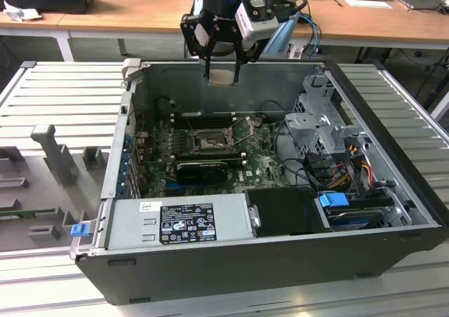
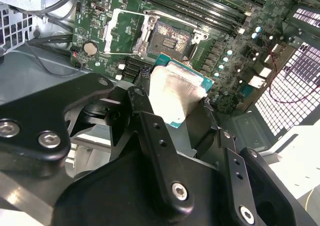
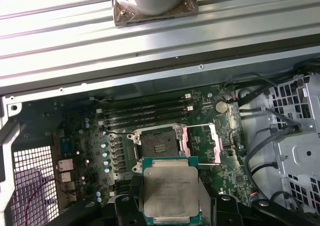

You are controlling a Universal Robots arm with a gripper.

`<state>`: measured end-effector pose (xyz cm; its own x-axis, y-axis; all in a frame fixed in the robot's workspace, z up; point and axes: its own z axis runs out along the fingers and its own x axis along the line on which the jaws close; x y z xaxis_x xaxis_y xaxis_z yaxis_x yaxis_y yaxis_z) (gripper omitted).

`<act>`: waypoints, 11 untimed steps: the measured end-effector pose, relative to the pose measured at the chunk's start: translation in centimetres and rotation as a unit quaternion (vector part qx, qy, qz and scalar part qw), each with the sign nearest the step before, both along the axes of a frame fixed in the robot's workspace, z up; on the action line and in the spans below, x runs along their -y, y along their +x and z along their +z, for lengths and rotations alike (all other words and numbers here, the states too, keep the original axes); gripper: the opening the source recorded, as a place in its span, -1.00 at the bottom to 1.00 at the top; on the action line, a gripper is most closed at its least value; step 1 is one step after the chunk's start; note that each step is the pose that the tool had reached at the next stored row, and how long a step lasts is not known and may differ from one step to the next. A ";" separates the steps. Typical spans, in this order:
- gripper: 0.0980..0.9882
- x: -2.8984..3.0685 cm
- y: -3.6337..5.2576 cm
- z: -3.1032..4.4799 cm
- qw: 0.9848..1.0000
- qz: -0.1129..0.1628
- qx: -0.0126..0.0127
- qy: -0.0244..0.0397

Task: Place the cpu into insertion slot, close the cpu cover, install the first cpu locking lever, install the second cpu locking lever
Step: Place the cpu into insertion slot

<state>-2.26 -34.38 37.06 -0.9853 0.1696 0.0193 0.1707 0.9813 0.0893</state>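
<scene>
**Chip in transit: step one of four under way**

- Item: gripper (image 1: 222, 66), fingers clamped on two opposite edges of the cpu (image 3: 169, 191), metal face showing in both wrist views.
- Location: the cpu hangs level between the fingers, above the open computer case (image 1: 210, 261), touching nothing else.
- Insertion slot (image 3: 160, 145): below the gripper and well apart from it, bare, contact field exposed.
- Cpu cover (image 3: 186, 141): swung open and lying beside the slot (green board shows through its cut-out).
- Status: nothing is finished. The cpu is gripped but not seated, the cover is unclosed, and by that token both locking steps remain.
</scene>
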 end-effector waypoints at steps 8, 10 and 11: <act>-0.03 0.00 0.00 0.00 1.000 -0.013 0.000 0.000; -0.03 0.00 0.00 -0.03 1.000 -0.018 0.000 0.000; -0.03 0.00 0.00 -0.19 1.000 -0.018 0.000 0.000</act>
